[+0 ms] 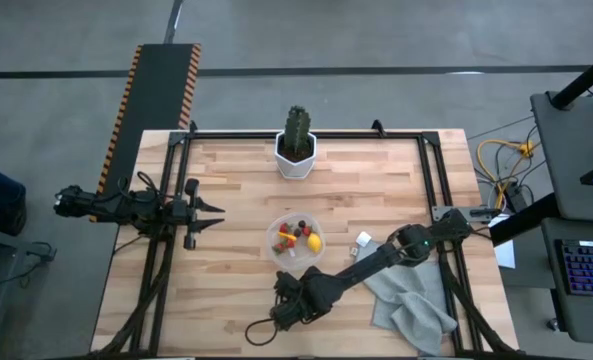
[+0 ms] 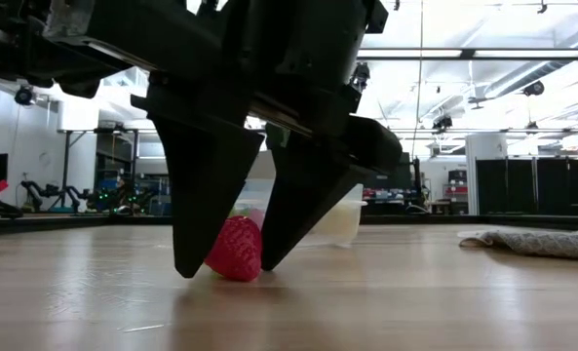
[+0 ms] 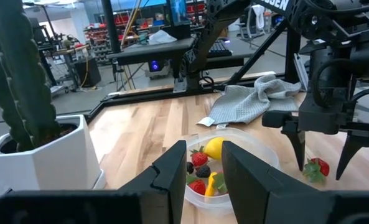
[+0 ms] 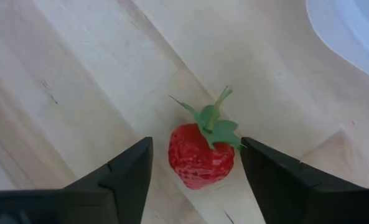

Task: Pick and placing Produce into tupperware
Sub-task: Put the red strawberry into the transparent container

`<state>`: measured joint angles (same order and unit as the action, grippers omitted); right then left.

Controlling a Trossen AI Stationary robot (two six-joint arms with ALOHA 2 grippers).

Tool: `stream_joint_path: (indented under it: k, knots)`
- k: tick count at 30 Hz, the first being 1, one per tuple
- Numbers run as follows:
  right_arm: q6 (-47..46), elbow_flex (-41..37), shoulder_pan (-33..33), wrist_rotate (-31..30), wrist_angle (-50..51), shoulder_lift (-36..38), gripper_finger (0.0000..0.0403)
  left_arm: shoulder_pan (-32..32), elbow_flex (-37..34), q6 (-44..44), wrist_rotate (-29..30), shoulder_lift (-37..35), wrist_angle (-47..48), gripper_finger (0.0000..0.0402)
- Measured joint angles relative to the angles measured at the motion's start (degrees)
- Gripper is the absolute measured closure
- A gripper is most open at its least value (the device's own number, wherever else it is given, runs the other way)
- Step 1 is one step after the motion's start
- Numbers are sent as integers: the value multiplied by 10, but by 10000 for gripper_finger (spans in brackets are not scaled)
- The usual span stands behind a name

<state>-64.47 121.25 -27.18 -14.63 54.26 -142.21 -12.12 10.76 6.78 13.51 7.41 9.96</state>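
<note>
Right wrist view: small red toy strawberry with green leafy cap (image 4: 201, 154) sits between the right gripper (image 4: 196, 168) fingers, not yet pinched.
Jaws stand fairly wide, a gap on each side of the berry, tips down at the wooden table (image 1: 226, 190), straddling it in the low view. Berry's long axis runs stem-away from the wrist, roughly across the closing line, stem pointing toward the round clear plastic tupperware (image 1: 298, 238). Tupperware is just beyond the fingertips and already holds a yellow lemon (image 1: 315, 242), strawberries and dark berries. Left gripper (image 1: 214, 213) waits well apart on the far side of the tupperware, jaws partly open, empty. Right arm is clearly nearer; judgement: close, lift, short carry forward.
</note>
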Motion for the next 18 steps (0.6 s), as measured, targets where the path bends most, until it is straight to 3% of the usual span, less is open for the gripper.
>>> stream_joint_path:
  k: [7,14,18]
  knots:
    - [-1,0,0,3,4,0,209,0,0,-1,0,0,0,314]
    - [-2,0,2,10,9,0,283,0,0,-3,0,4,0,314]
    - [3,0,2,11,8,0,286,0,0,-3,0,4,0,314]
